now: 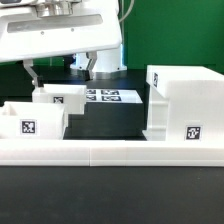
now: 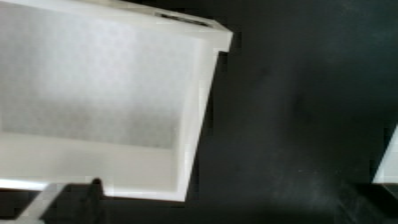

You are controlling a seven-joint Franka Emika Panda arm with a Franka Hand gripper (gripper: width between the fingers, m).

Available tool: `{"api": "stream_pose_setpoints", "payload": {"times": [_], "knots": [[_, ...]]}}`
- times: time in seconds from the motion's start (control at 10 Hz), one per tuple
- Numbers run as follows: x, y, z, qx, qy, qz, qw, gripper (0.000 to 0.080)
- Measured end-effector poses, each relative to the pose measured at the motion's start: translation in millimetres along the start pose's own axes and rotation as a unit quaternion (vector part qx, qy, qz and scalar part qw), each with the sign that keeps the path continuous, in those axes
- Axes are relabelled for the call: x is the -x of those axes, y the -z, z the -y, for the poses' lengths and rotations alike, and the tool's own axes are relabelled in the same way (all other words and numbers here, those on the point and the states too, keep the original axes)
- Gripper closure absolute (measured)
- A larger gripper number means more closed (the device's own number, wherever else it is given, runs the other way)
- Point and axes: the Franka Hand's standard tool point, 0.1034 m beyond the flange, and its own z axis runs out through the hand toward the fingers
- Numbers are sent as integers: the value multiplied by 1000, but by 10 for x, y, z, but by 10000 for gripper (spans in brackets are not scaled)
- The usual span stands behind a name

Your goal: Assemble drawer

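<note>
A small white open-top tray [image 1: 60,97] sits left of centre, and it fills most of the wrist view [image 2: 98,95]. My gripper [image 1: 60,74] hangs just above it with the two fingers spread wide, one by the tray's near wall and one out past its side, holding nothing. One dark fingertip [image 2: 71,200] shows by the tray's near wall; the other is at the wrist view's bottom right. A second small tray [image 1: 28,120] with a square tag stands at the exterior view's left. The big cube housing [image 1: 185,103] stands at the exterior view's right, and a white edge of it shows in the wrist view [image 2: 388,150].
The marker board [image 1: 112,97] lies flat behind the trays, between the gripper and the housing. A long low white rail [image 1: 110,153] runs across the front of the black table [image 1: 110,200].
</note>
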Motion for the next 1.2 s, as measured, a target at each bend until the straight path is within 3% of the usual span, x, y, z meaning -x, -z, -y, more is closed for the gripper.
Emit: {"api": "stream_pose_setpoints", "payload": {"times": [0.2, 0.3, 0.5, 0.6, 0.9, 1.1, 1.2], "knots": [[-48, -76, 48, -3, -50, 18, 999, 151], [-95, -148, 42, 3, -64, 19, 998, 151], [-37, -352, -61, 16, -61, 8, 998, 151], [0, -418, -97, 16, -59, 10, 998, 151], [-18, -407, -78, 16, -57, 9, 998, 151], [18, -406, -145, 16, -52, 11, 998, 151], [75, -495, -157, 23, -55, 7, 998, 151]]}}
